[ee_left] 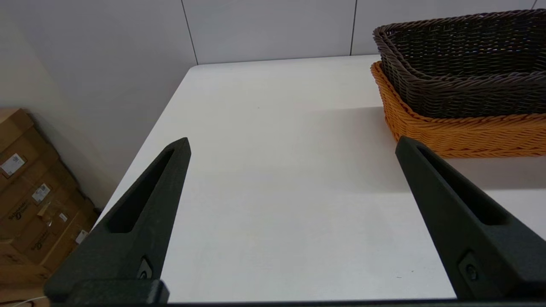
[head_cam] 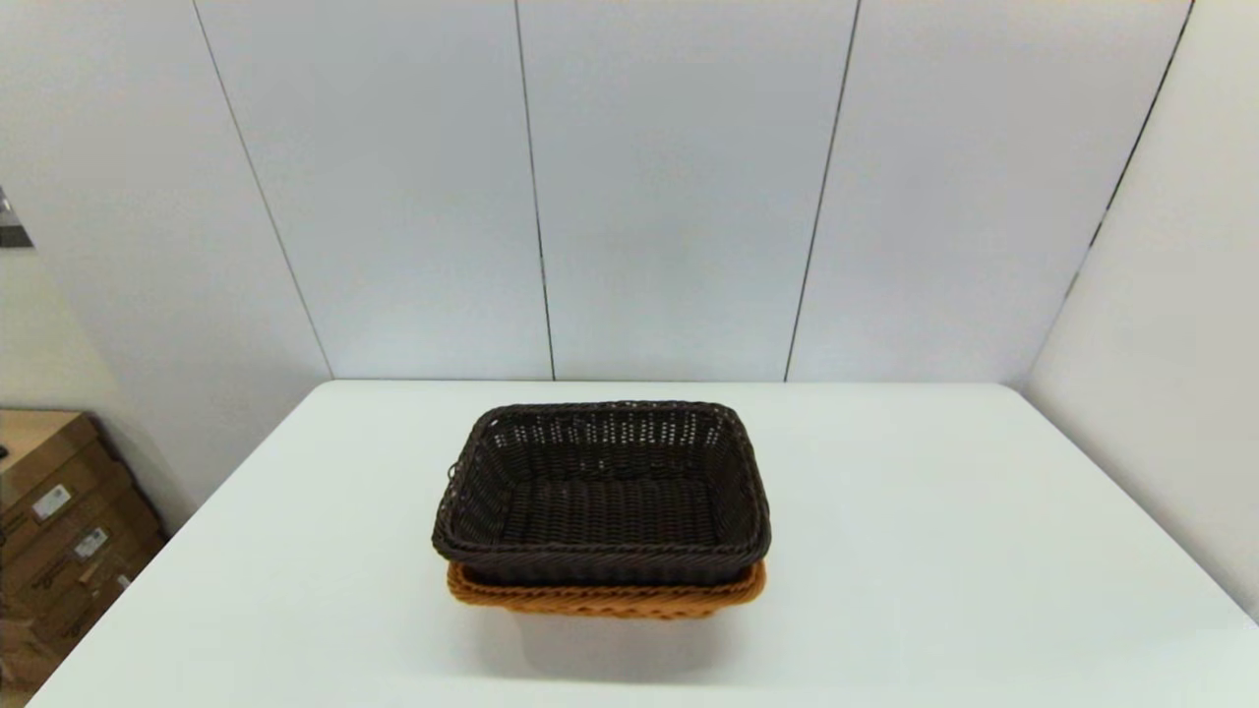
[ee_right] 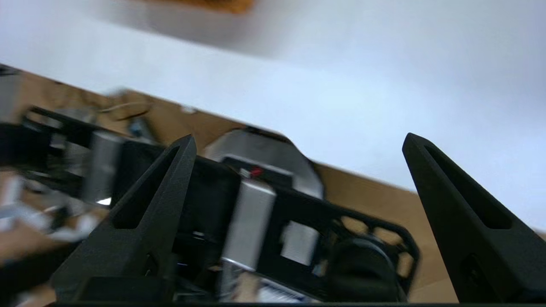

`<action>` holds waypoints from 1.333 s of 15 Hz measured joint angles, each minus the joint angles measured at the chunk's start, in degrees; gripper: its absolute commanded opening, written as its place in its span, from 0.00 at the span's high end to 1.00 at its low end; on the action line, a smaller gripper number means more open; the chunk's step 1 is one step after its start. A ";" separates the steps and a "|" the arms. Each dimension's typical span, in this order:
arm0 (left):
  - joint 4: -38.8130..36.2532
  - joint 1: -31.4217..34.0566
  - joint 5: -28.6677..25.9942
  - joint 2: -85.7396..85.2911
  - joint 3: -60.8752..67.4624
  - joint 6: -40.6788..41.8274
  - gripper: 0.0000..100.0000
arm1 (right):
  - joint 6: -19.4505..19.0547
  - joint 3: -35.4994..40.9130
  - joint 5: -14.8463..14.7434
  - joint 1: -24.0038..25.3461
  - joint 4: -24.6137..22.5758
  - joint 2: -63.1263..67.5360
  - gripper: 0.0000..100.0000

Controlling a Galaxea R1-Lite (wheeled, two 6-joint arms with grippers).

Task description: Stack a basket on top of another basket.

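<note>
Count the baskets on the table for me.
2: the dark brown basket sits nested in the orange basket, mid-table. Nothing shows inside the dark one.

Both grippers' jaws are matte black — long, tapered, slotted, each with a small screw.

Bright, even light; right-wrist blur.

The head camera looks forward and down across the table [head_cam: 885, 551] toward its far edge and the wall. The left wrist camera sits low near the left edge, sharing the stacked baskets [ee_left: 460, 85] with it. The right wrist camera points down past the near edge.
</note>
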 measured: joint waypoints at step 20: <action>0.02 0.00 0.02 0.00 0.00 -0.02 0.00 | -12.89 43.61 -20.19 -14.54 -34.10 -42.05 0.00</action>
